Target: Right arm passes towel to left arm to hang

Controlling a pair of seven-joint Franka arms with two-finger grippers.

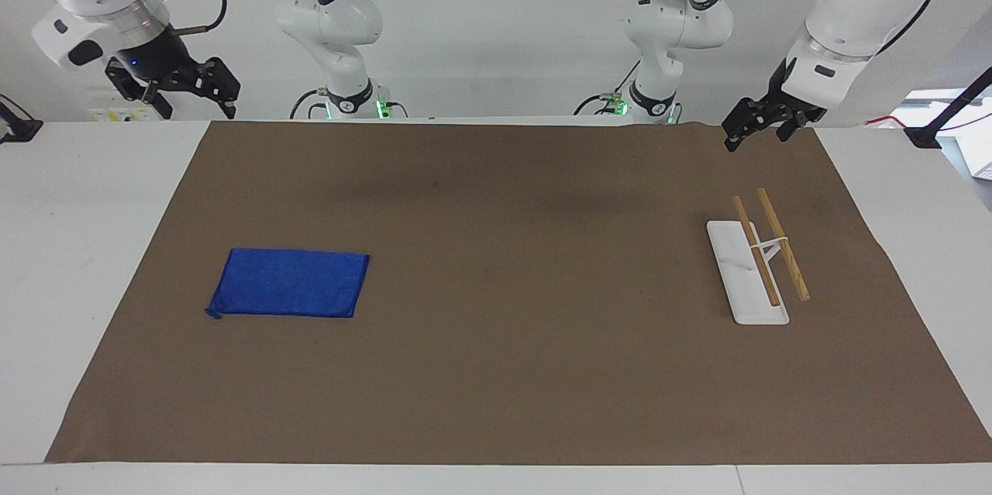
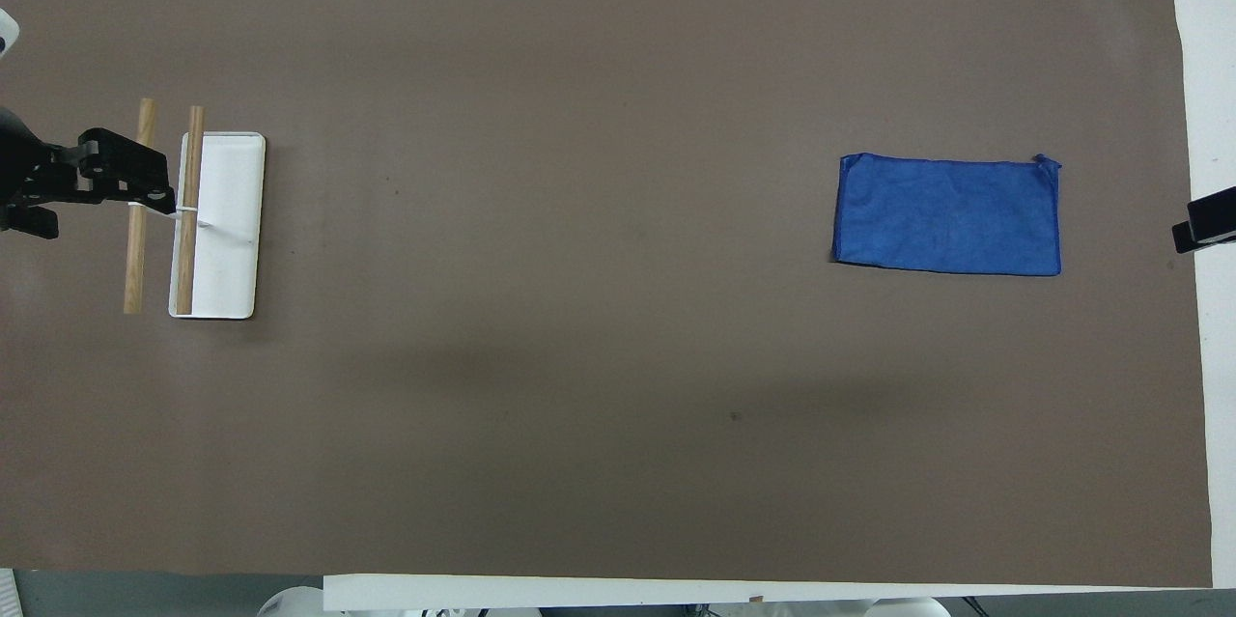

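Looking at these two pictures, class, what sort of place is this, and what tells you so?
Most likely a robotics lab. Two white robot arms stand at a table, the right gripper and left gripper raised. Only a blue towel and a small rack lie on a brown mat.

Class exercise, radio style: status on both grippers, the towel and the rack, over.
Right gripper open, raised off the mat's right edge. Left gripper raised by the rack, waiting. Towel flat on the mat, untouched. Nothing lies between towel and rack.
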